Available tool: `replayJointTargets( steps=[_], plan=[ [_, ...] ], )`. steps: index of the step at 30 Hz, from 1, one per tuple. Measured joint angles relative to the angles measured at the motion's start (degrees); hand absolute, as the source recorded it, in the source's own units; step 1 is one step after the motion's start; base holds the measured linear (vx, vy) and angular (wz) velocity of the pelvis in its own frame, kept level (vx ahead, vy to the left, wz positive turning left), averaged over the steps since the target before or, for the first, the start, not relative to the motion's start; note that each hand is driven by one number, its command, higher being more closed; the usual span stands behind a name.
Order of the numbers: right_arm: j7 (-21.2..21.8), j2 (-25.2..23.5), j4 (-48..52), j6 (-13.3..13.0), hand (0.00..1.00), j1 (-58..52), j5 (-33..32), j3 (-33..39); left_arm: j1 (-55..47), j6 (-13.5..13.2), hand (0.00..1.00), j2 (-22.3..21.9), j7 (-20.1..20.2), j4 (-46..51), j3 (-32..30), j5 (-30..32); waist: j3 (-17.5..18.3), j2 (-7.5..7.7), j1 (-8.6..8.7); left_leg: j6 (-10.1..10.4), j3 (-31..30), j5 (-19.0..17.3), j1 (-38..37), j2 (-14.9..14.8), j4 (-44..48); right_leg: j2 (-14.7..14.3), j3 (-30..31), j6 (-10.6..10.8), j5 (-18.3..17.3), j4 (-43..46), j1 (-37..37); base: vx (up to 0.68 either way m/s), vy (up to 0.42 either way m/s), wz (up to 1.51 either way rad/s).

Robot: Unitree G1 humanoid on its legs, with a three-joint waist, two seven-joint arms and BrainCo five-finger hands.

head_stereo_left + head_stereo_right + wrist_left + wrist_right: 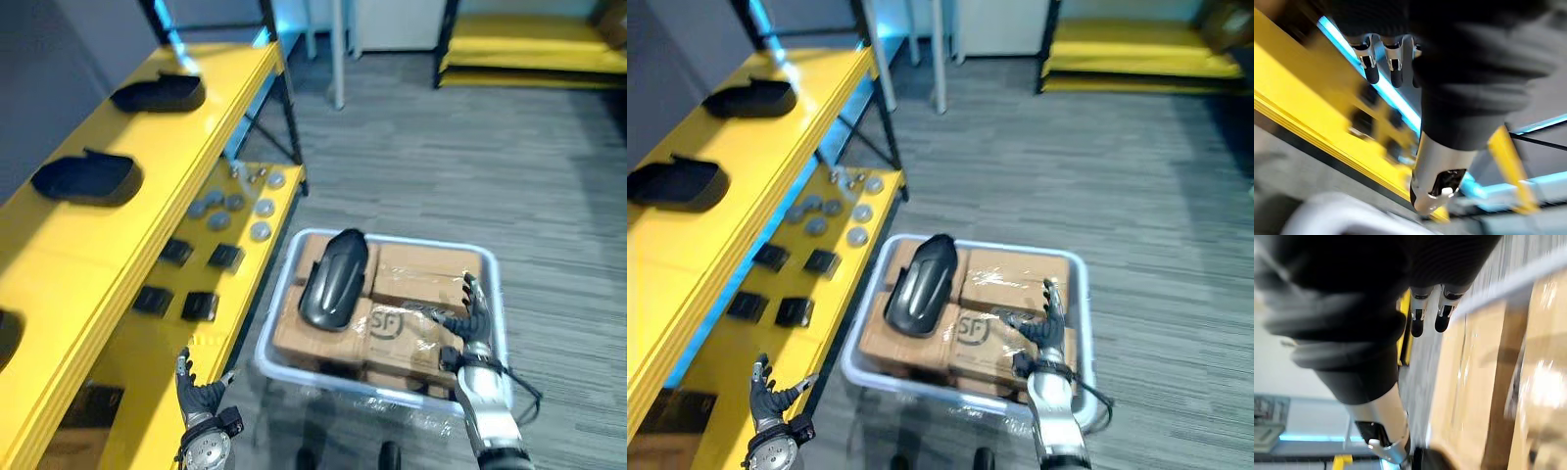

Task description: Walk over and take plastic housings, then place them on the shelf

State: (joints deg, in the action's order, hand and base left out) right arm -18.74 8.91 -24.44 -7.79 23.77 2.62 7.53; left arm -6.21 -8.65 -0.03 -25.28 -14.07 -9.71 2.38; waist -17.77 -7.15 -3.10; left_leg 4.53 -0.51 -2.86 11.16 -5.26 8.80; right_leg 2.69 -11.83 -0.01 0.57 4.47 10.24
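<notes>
Status: pick stage, nothing grasped yet. One housing lies on top of the boxes in the white bin, on the side nearer the shelf. Three more housings already sit on the yellow shelf's top level, apart from each other.

Right hand hovers over the boxes beside the housing, not touching it; fingers spread, released, holding nothing. Left hand is low, between bin and shelf edge, fingers also spread and empty.

Next move, my read: bring the right hand across onto the housing. The left hand probably doesn't have to help, though the part looks long and smooth. Close on its sides, lift clear of the bin rim, then turn to a free stretch of the top shelf. Risk: the glossy shell may slip in a one-handed grip.
</notes>
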Motion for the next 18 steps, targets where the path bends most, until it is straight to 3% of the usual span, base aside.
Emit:
replayJointTargets(
  steps=[2,9,18],
  plan=[
    [-1.52,0.31,-2.9,0.53,0.0,5.59,-0.04,-0.69,0.86,0.0,0.0,0.93,-0.68,-1.18,-0.02,-0.4,-1.85,-0.05,-1.29,-0.12,-0.45,0.5,0.89,0.36,0.1,0.31,-0.16,-0.07,0.45,-0.07,0.64,-0.05,0.042,0.18],
    [-7.84,0.92,-10.98,2.25,0.0,23.85,-0.03,-0.69,2.31,-0.77,0.0,2.45,-1.74,-3.69,2.12,-5.73,-6.24,-0.17,-3.34,-0.46,-1.14,1.12,4.64,1.28,1.13,1.17,-0.32,0.19,1.96,-0.06,3.63,-0.03,0.019,0.04],
    [-11.31,4.51,-27.37,5.44,0.0,38.17,0.04,0.63,7.93,-2.46,0.0,3.29,-1.54,-9.38,6.94,-9.08,-8.53,-0.28,-5.58,-0.77,-0.61,0.86,11.56,1.2,5.2,0.76,1.16,0.11,4.58,-0.23,9.16,-0.05,0.01,-0.08]
  ],
)
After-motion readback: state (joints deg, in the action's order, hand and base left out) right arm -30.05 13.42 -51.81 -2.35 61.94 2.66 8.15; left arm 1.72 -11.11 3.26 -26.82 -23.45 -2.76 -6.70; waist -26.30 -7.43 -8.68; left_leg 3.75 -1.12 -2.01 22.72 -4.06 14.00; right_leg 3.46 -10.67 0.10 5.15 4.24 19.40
